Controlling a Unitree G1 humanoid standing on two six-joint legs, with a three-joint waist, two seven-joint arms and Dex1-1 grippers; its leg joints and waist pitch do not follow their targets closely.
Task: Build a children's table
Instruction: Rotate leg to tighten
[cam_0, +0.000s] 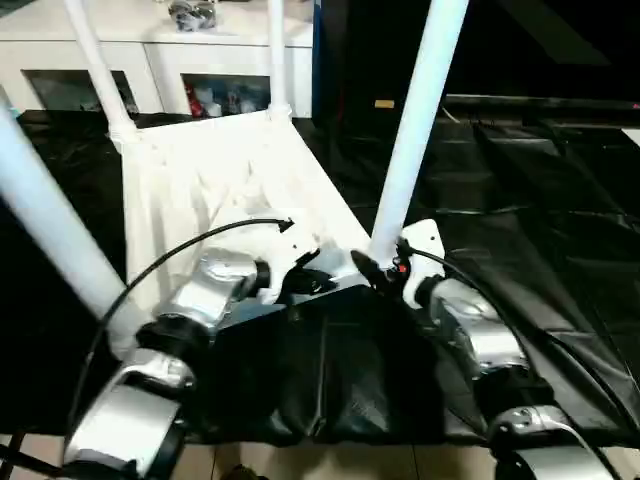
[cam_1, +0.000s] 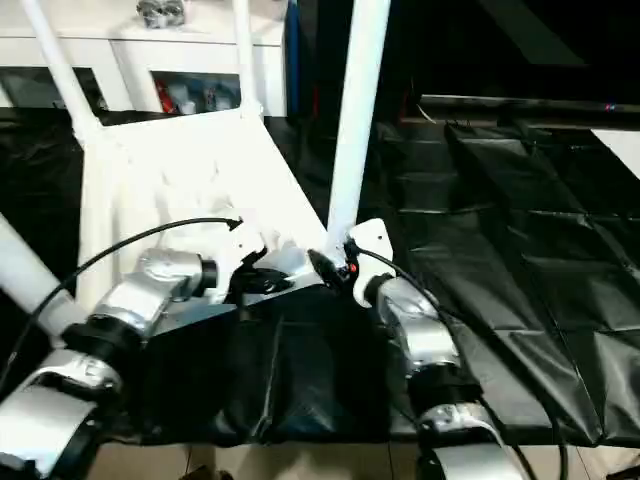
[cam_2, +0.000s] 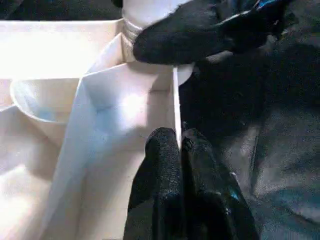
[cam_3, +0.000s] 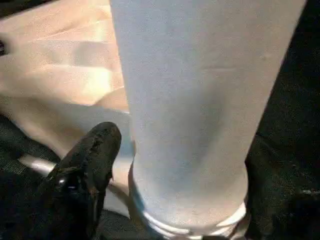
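Both forearms (cam_0: 205, 290) are built of rounded silver segments joined by black collars, each ending in a white wrist housing (cam_0: 420, 245). A thin black cable (cam_0: 180, 250) loops over each arm (the right one passes a small red spot). The fingers (cam_2: 165, 165) are matte black and finely textured.

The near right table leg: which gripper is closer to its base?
Right. The right gripper sits around the base of the near right leg, a finger beside its socket end. The left gripper is shut on the tabletop rim, to the leg's left.
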